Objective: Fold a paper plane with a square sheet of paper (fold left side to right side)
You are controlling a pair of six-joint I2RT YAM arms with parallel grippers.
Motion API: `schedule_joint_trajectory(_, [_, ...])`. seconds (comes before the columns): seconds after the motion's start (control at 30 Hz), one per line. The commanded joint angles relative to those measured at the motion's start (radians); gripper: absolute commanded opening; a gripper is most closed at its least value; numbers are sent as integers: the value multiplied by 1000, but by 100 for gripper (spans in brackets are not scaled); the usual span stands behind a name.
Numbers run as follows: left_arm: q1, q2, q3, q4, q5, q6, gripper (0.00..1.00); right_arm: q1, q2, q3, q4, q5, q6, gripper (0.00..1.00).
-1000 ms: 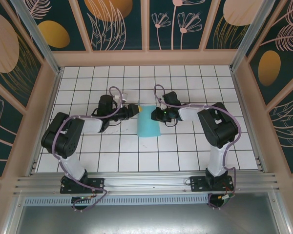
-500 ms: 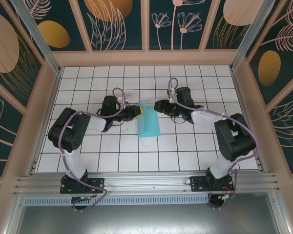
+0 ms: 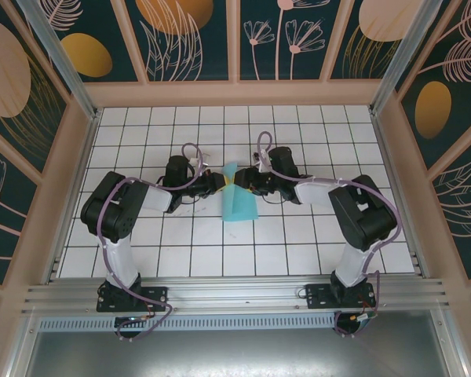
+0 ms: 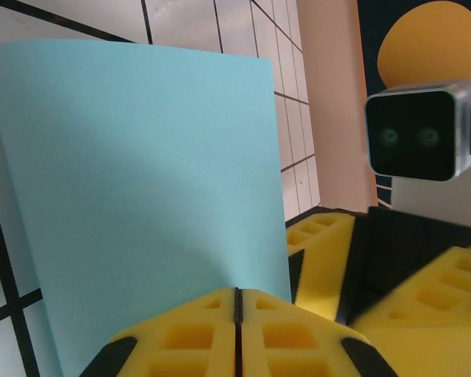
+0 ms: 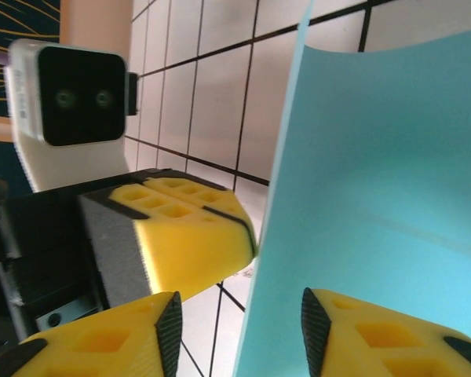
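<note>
So the paper [image 3: 239,206] sits pretty much in the middle of the table [image 3: 314,243], and from the top it looks like a narrow-ish rectangle running near to far. Its near end lies flat on the white tiles. The far end is curled up off the table and stands between the two grippers.

The left gripper [image 3: 220,182] comes in low from the left side. Its fingers [image 4: 188,334] are pressed tight together, with just a thin seam between the yellow pads, and in the left wrist view the paper rises straight up from that seam. So it looks like it's pinching the lifted edge.

The right gripper [image 3: 237,179] reaches in from the right side, and its tip is just beside the left one at the raised end. Its fingers [image 5: 102,342] are spread. In the right wrist view the paper's edge runs up through the gap between them, with the sheet passing behind one finger. Can't tell if either pad actually touches it.

Both arms are stretched low over the table toward the middle.
</note>
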Motion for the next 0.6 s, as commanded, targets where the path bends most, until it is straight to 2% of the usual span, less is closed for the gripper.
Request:
schedule_joint_trajectory(0.0, [-5,8,15,32,-8,2,8,14,26,40,24,-24,23,44])
schedule_joint_trajectory(0.1, [-6,5,15,31,-10,3,7,16,41,50,22,-34,23,35])
schedule_joint_trajectory(0.2, [-7,-10,10,25,-21,11,6,16,43,58,0,-32,12,19])
schedule_joint_trajectory(0.3, [-5,-50,9,-25,-47,45,10,8,34,67,-50,-11,-19,1])
schedule_joint_trajectory(0.4, [-6,-113,4,-97,-91,93,21,-6,18,78,-119,31,-61,0])
schedule_joint_trajectory(0.47, [-5,-161,2,-176,-141,139,33,-19,5,82,-179,78,-96,0])
schedule_joint_trajectory(0.57, [-6,-222,4,-307,-211,213,43,-39,-9,90,-259,145,-150,0])
